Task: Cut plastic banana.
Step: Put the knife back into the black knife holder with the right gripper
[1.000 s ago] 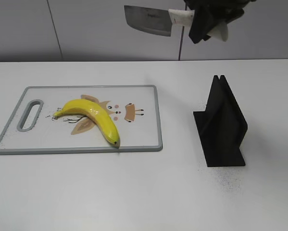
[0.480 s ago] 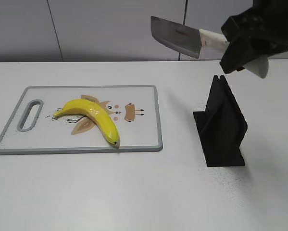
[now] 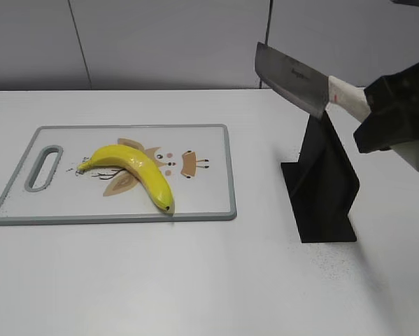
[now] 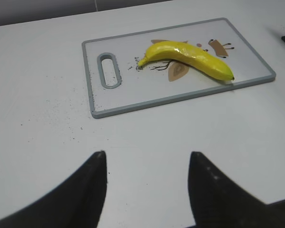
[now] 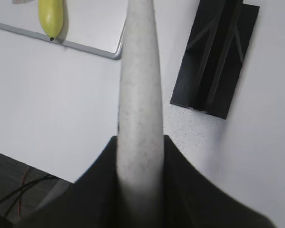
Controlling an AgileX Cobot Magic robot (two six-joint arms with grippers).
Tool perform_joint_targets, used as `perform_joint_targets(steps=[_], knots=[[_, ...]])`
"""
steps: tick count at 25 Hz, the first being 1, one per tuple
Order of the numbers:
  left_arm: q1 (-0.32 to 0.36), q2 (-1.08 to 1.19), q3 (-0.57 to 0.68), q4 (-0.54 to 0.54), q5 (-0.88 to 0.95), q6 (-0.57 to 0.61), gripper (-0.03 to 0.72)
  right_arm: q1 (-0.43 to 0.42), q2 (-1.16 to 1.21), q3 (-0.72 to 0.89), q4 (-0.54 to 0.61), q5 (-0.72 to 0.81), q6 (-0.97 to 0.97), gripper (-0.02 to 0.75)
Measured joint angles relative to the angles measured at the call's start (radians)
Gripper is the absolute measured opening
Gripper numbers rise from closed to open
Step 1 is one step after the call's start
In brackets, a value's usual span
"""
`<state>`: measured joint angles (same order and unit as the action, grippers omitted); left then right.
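Banana (image 3: 132, 171) lies well left of right hand (image 3: 394, 115), which pinches the cleaver (image 3: 293, 80) handle; left hand (image 4: 147, 185) spread.

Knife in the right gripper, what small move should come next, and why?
Probably lower the knife toward the slot of the black knife stand. The right gripper holds it by the handle, tilted in the air just above the stand, well right of the uncut banana on the cutting board.
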<state>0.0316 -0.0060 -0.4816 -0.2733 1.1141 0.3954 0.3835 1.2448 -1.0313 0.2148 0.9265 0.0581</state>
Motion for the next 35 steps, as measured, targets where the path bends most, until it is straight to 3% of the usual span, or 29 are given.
perform_joint_targets(steps=[9,20,23,29,31,35], knots=[[0.000,0.000,0.005,-0.033,-0.005,-0.002,0.535,0.000,-0.123,0.128,0.000,-0.056,0.055,0.162],[0.000,0.000,0.005,-0.044,-0.006,-0.002,0.535,0.004,-0.162,0.236,-0.103,-0.201,0.274,0.162],[0.000,0.000,0.005,-0.044,-0.006,-0.002,0.535,0.054,-0.162,0.242,-0.201,-0.234,0.403,0.162],[0.000,0.000,0.005,-0.045,-0.006,-0.002,0.535,0.239,-0.125,0.242,-0.473,-0.229,0.730,0.162],[0.000,0.000,0.005,-0.045,-0.006,-0.002,0.535,0.265,-0.108,0.242,-0.566,-0.195,0.812,0.162],[0.000,0.000,0.005,-0.045,-0.006,-0.002,0.535,0.272,-0.100,0.242,-0.603,-0.200,0.856,0.162]])
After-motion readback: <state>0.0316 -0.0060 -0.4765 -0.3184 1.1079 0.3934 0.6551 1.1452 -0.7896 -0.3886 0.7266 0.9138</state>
